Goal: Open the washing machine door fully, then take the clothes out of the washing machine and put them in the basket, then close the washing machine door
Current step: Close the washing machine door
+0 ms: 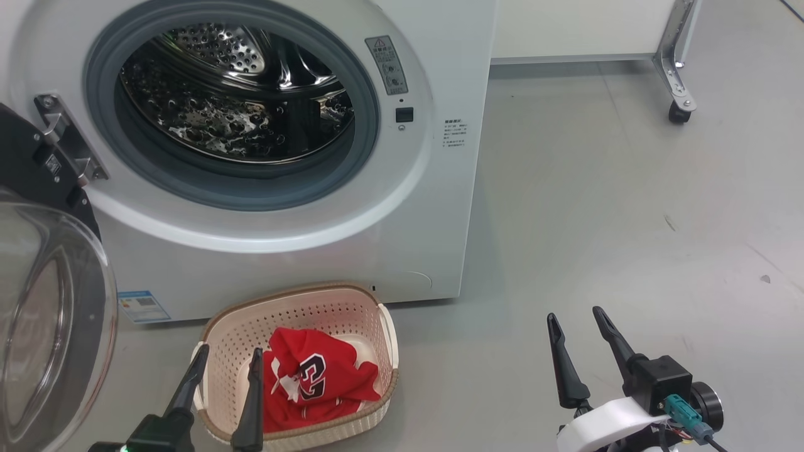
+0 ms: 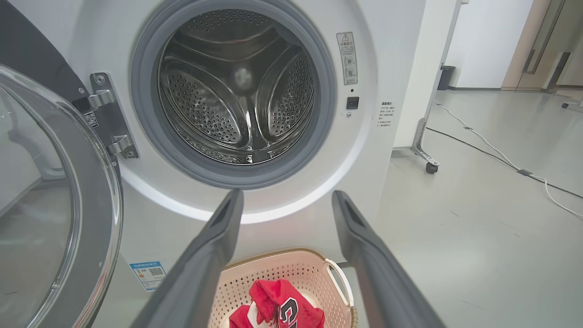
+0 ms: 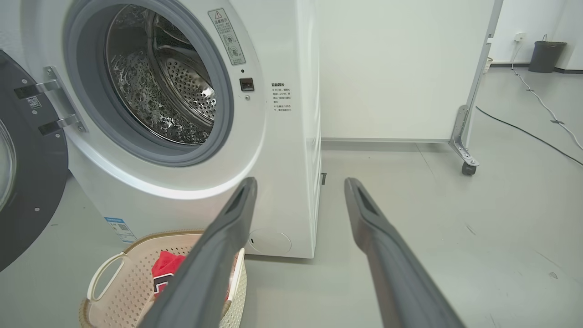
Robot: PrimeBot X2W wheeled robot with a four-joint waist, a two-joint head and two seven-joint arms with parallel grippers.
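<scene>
The white washing machine [image 1: 301,251] has its door [image 1: 50,326] swung wide open to the left, glass bowl facing out. Its steel drum [image 1: 239,94] holds no garment that I can see. The clothes [image 1: 314,380], red with a dark number, lie in the cream basket [image 1: 295,314] on the floor in front of the machine. My left gripper [image 1: 229,355] hangs open over the basket's left side, nothing between its fingers. My right gripper [image 1: 575,317] is open above bare floor, well right of the basket. The left wrist view looks over the basket [image 2: 291,273] into the drum [image 2: 237,86].
A white panel on a wheeled metal leg [image 1: 678,107] stands at the back right. A cable [image 2: 501,159] runs across the floor to the right. Grey floor [image 1: 628,220] stretches right of the machine.
</scene>
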